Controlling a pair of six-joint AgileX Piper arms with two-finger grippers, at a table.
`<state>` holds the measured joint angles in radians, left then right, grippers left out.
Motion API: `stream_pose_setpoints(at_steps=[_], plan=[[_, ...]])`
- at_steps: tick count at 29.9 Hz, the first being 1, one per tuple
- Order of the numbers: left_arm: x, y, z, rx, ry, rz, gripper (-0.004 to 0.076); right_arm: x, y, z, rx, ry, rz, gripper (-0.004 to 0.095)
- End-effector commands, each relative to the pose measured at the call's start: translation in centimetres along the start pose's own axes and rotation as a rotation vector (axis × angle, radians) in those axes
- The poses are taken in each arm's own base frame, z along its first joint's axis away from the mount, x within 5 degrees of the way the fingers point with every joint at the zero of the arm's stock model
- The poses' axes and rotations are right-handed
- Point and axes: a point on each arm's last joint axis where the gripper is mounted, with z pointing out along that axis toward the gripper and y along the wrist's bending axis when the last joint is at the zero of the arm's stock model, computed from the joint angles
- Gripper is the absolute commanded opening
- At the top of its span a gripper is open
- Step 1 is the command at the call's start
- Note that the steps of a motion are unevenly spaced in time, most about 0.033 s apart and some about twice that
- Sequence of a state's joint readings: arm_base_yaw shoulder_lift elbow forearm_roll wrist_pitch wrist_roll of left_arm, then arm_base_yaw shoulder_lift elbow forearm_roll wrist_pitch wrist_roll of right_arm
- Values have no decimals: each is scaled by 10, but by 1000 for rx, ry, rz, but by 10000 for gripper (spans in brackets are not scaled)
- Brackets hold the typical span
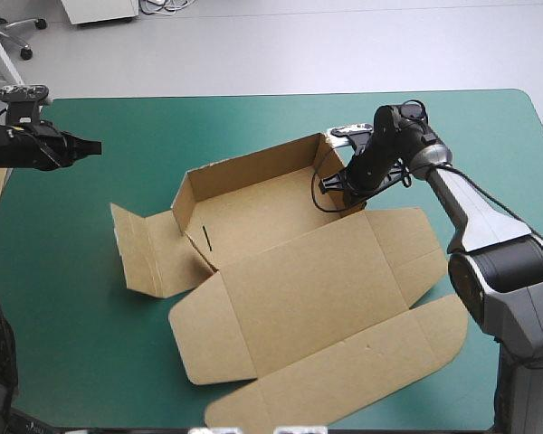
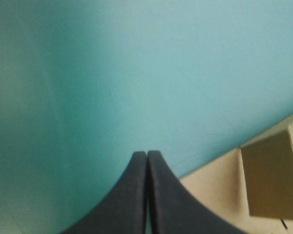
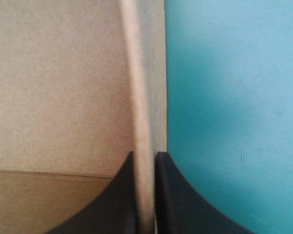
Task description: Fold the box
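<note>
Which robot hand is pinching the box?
The right gripper: it clamps a raised wall of the box. The left gripper is shut on nothing, over the teal-green cover, away from the box.

High view: from above and behind, looking forward and down, far enough to take in most of the desk point(image 1: 253, 117). Left wrist view: close over the left hand point(image 2: 147, 158), facing bare teal-green cover point(image 2: 136, 73), box point(image 2: 268, 180) corner just beside the hand. Right wrist view: very near, along the right hand point(image 3: 145, 158) onto a box wall between its fingers point(image 3: 112, 204). Shared by all: box and cover.
</note>
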<state>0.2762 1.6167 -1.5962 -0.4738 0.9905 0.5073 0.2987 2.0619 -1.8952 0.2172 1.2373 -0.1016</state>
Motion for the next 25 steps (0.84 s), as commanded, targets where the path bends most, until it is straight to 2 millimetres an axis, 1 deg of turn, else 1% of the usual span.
stream_pose_setpoints(at_steps=[1,6,9,12,14,17,21,25], plan=[[-12,-7,-24,-4,-106,1,-15,-4,9,-40,-5,-100,-18,-22],[-12,-7,-24,-6,-101,4,-14,-3,-1,-52,76,-123,3,-28],[-12,-7,-24,-11,-98,8,-14,-1,-7,-65,49,-153,33,-32],[-11,-6,-24,-19,-93,14,-15,4,-19,-81,58,-184,63,-32],[-11,-6,-24,-21,-92,15,-14,8,-28,-95,39,-214,92,-32],[-11,-6,-23,-19,-94,13,-14,15,-32,-114,-24,-260,111,-32],[-11,-5,-20,-13,-87,7,-14,27,-31,-142,-31,-324,108,-32],[-8,-6,-12,39,-66,-27,-14,40,-24,-174,-18,-398,95,-32]])
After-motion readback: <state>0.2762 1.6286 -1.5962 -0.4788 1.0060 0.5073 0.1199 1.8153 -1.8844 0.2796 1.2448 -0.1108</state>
